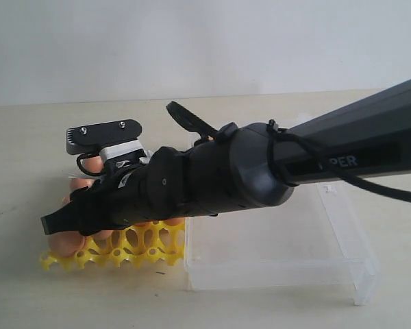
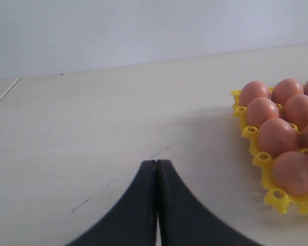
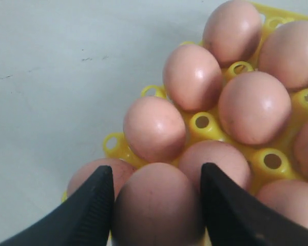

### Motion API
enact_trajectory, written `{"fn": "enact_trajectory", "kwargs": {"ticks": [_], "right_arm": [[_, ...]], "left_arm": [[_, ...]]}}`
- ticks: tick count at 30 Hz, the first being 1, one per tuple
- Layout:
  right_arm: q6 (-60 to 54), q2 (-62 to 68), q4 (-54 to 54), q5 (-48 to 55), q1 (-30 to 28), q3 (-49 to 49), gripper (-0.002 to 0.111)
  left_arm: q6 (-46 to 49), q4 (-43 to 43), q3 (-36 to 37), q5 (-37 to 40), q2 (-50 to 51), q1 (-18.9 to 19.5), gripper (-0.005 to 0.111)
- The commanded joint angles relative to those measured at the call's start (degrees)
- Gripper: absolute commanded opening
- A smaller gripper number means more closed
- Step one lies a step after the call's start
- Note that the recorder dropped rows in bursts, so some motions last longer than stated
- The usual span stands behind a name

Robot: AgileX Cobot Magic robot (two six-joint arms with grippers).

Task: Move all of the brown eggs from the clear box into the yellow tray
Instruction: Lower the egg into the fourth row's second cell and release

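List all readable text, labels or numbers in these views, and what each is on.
"PER": pale letters on a dark panel along the black robot arm in the exterior view. The start of the word is hidden behind a black cable.
No other text is visible. The orange-brown eggs, yellow plastic egg tray and clear plastic box carry no markings, and neither wrist view shows any text.

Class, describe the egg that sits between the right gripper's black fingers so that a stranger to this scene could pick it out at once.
Find the yellow tray on the pale table, holding brown eggs. Follow the right gripper to the tray's edge. The clamped egg is the only one with a black finger against each side; its neighbours stand free in their cups.
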Motion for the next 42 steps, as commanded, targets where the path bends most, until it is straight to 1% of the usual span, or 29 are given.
{"fn": "enact_trajectory", "kwargs": {"ticks": [1, 8, 10, 14, 19, 22, 33, 38, 42], "right_arm": [[-0.02, -0.72, -0.54, -0.99, 0.34, 0.15, 0.0], [-0.02, -0.72, -0.54, -1.4, 1.07, 0.15, 0.0], [-0.02, -0.72, -0.54, -1.67, 1.07, 0.15, 0.004], [-0.02, -0.72, -0.54, -2.15, 1.07, 0.15, 0.019], [-0.02, -0.93, -0.54, -3.24, 1.07, 0.15, 0.044], [-0.02, -0.91, -0.54, -3.35, 1.07, 0.15, 0.053], [-0.02, -1.07, -0.54, -3.35, 1.07, 0.15, 0.054], [-0.13, -4.7, -0.54, -3.35, 1.07, 0.15, 0.054], [-4.29, -9.6, -0.7, -1.8, 0.27, 0.31, 0.054]], "left_arm": [[-0.25, -0.16, -0.23, -0.58, -0.32, 0.07, 0.0], [-0.25, -0.16, -0.23, -0.58, -0.32, 0.07, 0.0], [-0.25, -0.16, -0.23, -0.58, -0.32, 0.07, 0.0], [-0.25, -0.16, -0.23, -0.58, -0.32, 0.07, 0.0], [-0.25, -0.16, -0.23, -0.58, -0.32, 0.07, 0.0], [-0.25, -0.16, -0.23, -0.58, -0.32, 0.07, 0.0], [-0.25, -0.16, -0.23, -0.58, -0.32, 0.07, 0.0], [-0.25, -0.16, -0.23, -0.58, -0.32, 0.07, 0.0], [-0.25, -0.16, -0.23, -0.58, -0.32, 0.07, 0.0]]}}
